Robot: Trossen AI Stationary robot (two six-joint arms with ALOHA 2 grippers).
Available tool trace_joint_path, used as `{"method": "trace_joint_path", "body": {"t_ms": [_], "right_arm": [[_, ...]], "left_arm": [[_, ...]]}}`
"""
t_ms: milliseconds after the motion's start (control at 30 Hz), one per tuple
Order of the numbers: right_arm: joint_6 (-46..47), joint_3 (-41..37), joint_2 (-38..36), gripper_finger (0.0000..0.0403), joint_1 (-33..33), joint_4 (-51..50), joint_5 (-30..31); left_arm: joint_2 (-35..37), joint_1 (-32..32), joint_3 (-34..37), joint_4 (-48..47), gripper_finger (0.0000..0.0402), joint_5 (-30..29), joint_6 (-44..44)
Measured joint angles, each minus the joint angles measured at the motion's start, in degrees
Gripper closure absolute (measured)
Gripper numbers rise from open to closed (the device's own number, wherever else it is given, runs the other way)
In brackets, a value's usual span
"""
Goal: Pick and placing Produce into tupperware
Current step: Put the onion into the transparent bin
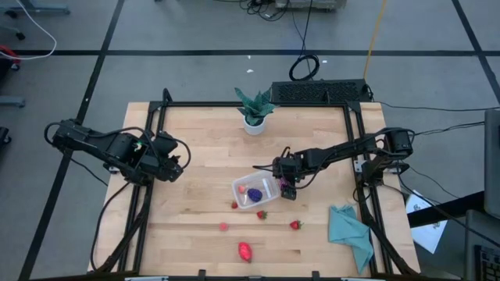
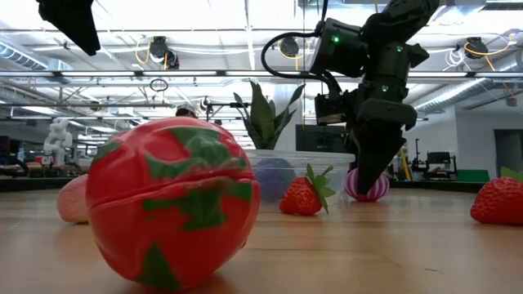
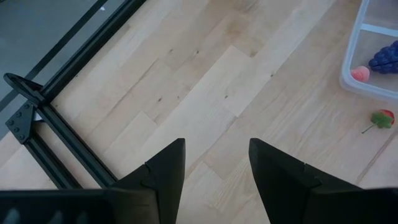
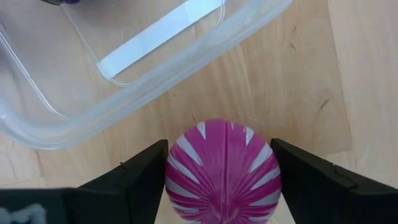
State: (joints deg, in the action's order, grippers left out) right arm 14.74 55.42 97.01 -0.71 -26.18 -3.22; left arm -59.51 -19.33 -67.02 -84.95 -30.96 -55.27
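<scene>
The right gripper [image 4: 222, 180] straddles a pink striped fruit [image 4: 222, 169] on the table just beside the tub [image 1: 255, 190] — fingers closed on it, one on each side, now clamped. To do this well, I'd hold squarely across its middle, lift clear of the rim, then release over the tub, where purple fruit [image 1: 255, 193] already lies. The left gripper [image 3: 214, 174] waits open, well apart.

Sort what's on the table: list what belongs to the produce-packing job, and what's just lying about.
Job:
tub, holding grapes and a pink fruit
striped purple fruit between the right hand's fingers beside the tub
three strawberries
tomato
pink piece

Lying about:
potted plant
teal cloth
left hand, idle
</scene>
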Motion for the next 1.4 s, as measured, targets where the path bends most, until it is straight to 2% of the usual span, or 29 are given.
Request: {"method": "trace_joint_path", "body": {"t_ms": [400,1000,1400], "right_arm": [[0.0,0.0,-0.3,0.014,0.0,-1.7,0.0],[3.7,0.0,-9.7,0.014,0.0,-2.8,0.1],[3.5,0.1,-10.6,0.014,0.0,-0.2,0.1]], "left_arm": [[0.0,0.0,0.0,0.0,0.0217,0.0,0.0],[0.0,0.0,0.0,1.6,0.0217,0.5,1.4],[0.0,0.0,0.0,1.7,0.0217,0.5,1.5]]}}
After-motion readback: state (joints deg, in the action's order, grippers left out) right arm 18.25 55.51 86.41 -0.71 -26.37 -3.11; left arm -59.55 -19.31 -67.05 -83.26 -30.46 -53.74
